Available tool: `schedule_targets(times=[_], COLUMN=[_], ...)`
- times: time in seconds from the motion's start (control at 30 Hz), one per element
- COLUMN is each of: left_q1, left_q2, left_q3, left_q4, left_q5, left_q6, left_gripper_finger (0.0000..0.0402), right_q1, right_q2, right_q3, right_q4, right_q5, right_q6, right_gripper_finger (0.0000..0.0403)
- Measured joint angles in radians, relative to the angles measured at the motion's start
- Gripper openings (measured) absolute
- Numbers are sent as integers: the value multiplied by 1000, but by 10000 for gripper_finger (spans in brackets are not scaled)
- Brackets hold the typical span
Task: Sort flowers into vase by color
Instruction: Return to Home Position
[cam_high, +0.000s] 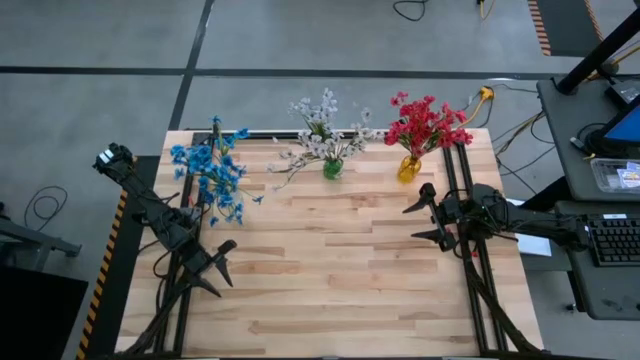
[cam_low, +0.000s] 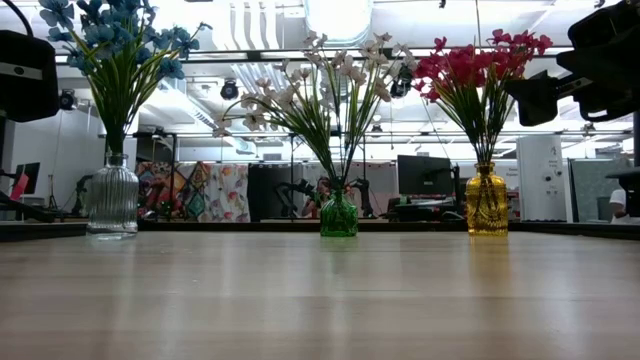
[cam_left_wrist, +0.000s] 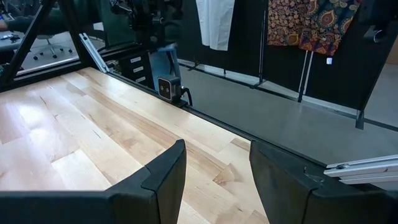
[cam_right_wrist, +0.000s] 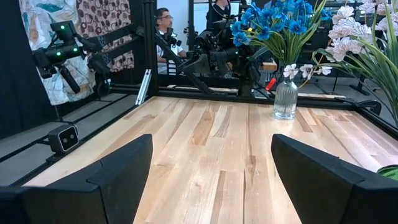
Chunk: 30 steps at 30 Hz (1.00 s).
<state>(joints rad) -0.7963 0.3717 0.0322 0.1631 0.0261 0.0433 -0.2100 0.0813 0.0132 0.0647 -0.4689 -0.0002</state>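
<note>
Closest to the lens, the left pincer (cam_left_wrist: 214, 180) is hanging released over the near left part of the surface (cam_high: 330, 270), its 2 fingers parted and grasping nothing. The right pincer (cam_high: 412, 223) is hovering at the right side, near the middle of the surface's depth, jaws spread wide and likewise holding nothing.

Sorting is looking finished: no loose stem is showing anywhere on the wood, and all the flowers are standing in 3 vases along the far edge. At the far left, the blue flowers (cam_high: 210, 175) are sitting in a clear ribbed glass vase (cam_low: 111, 195). In the far middle, the white flowers (cam_high: 322, 135) are fanning out of the green vase (cam_low: 338, 215), some sprays drooping left. At the far right, the red flowers (cam_high: 428, 122) are filling the amber vase (cam_low: 487, 205). Each vase is carrying 1 colour only. Judging by this, nothing is remaining but for both arms to settle at rest.
</note>
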Motion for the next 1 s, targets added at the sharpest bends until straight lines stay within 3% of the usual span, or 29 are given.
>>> schedule_targets(times=[1.0], left_q1=[0], left_q2=[0], left_q3=[0], left_q4=[0], left_q5=[0], left_q6=[0], left_gripper_finger=[164], right_q1=[0], right_q2=[0], right_q3=[0], right_q4=[0], right_q5=[0], right_q6=[0], right_gripper_finger=[321])
